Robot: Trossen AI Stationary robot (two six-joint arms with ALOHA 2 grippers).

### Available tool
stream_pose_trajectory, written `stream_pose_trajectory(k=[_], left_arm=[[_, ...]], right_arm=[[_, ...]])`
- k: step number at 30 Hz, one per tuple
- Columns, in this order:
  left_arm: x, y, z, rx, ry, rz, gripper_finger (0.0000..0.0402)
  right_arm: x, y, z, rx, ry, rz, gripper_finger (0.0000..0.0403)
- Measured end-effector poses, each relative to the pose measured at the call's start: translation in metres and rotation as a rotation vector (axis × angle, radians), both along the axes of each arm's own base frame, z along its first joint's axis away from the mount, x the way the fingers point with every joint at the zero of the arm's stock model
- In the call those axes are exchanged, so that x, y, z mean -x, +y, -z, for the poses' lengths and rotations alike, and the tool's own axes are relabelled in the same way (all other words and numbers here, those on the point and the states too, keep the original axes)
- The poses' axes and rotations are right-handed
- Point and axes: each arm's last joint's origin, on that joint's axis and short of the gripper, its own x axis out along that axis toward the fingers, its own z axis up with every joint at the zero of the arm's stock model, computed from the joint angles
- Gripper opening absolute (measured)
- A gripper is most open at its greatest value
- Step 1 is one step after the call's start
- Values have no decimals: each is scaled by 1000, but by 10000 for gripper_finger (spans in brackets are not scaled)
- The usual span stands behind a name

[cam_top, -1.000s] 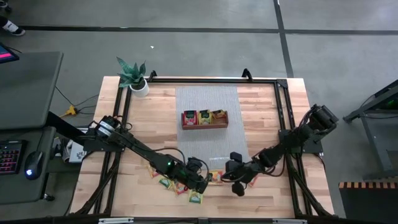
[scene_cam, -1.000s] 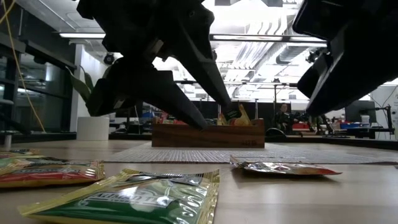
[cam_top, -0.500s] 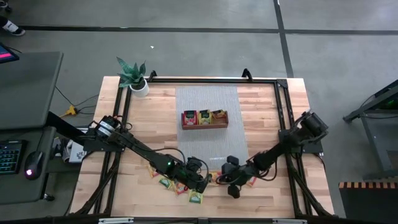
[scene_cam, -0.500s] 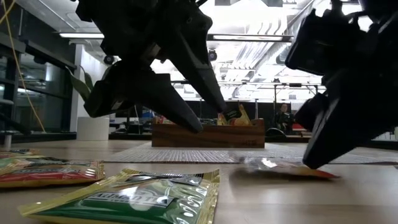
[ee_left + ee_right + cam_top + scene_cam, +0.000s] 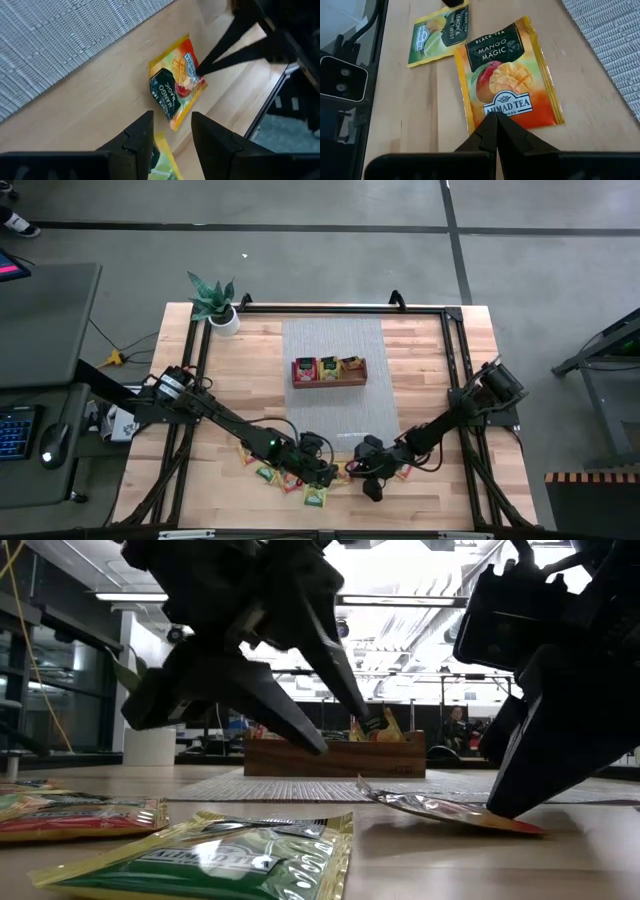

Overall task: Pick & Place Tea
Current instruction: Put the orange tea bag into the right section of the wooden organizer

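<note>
An orange-yellow mango tea packet (image 5: 507,75) lies on the wood just in front of the grey mat (image 5: 335,340). My right gripper (image 5: 496,120) is shut, its tips down on that packet's end. My left gripper (image 5: 172,135) hovers open a little to the packet's left, above the table, with nothing between its fingers. A yellow-green lemon-lime packet (image 5: 437,32) lies flat nearby. More red, yellow and green packets (image 5: 268,472) lie scattered at the near left. The wooden tray (image 5: 328,382) stands on the mat with packets upright in it. My right gripper presses its shut fingertips (image 5: 503,808) down on the mango packet's end by the brand label (image 5: 502,107). It comes slanting down from the table's right. That end stays on the table, while the opposite end (image 5: 375,790) tips up off the wood.
A potted plant (image 5: 215,305) stands at the far left corner. A green packet (image 5: 230,855) and a red one (image 5: 80,815) lie near the front edge. Black frame rails (image 5: 455,380) run along the table's sides.
My right gripper has come down, landing shut on the mango packet's end. The packet lay flat before; now its other end has tipped up. My left gripper has stayed where it was.
</note>
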Motion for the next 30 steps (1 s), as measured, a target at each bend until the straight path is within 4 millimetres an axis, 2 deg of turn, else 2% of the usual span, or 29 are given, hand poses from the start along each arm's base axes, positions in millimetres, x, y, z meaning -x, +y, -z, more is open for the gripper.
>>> stream_pose_trajectory(k=[3,6,9,12,26,30], left_arm=[[-4,5,11,71,41,-59,131],[-9,11,10,170,57,-110,131],[-15,19,23,205,105,-135,131],[-19,22,18,249,80,-132,131],[-24,27,17,287,49,-125,131],[-27,26,28,286,58,-130,131]], right_arm=[[0,0,0,1,-1,-2,0],[0,0,0,0,-7,-1,0],[0,0,0,-1,-10,-1,0],[0,0,0,-2,-14,-1,0],[-1,0,0,12,-32,15,0],[-1,0,-1,8,-38,17,0]])
